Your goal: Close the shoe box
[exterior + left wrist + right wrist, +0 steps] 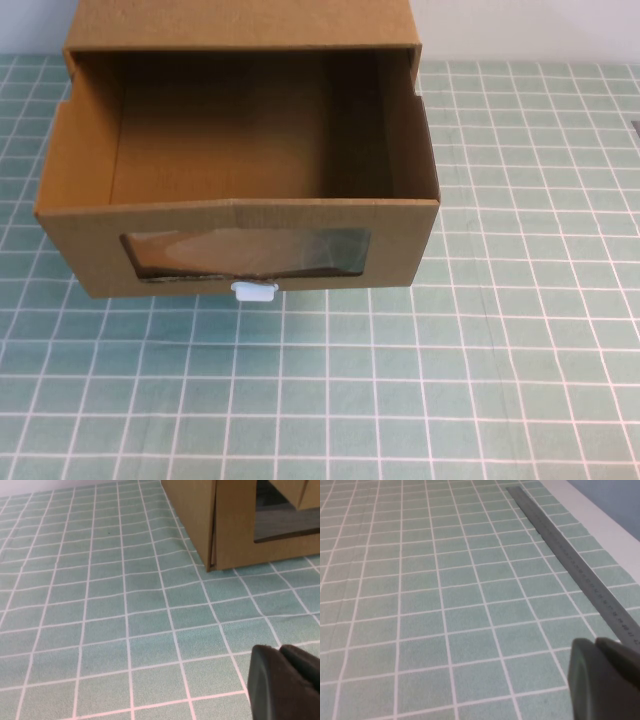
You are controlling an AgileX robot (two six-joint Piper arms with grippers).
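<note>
The shoe box (400, 250) is brown cardboard and stands at the far left-middle of the table. Its drawer is slid out toward me from the outer sleeve (240, 22) and is empty inside. The front panel has a clear window (245, 252) with a small white pull tab (253, 291) below it. Neither gripper shows in the high view. In the left wrist view my left gripper (280, 650) is shut and empty, low over the mat, with the box's corner (235, 525) ahead of it. In the right wrist view my right gripper (595, 642) is shut and empty, away from the box.
A green mat with a white grid (480, 380) covers the table. A long metal ruler (570, 555) lies on the mat near its edge, close to my right gripper. A white table margin (600, 515) runs beyond it.
</note>
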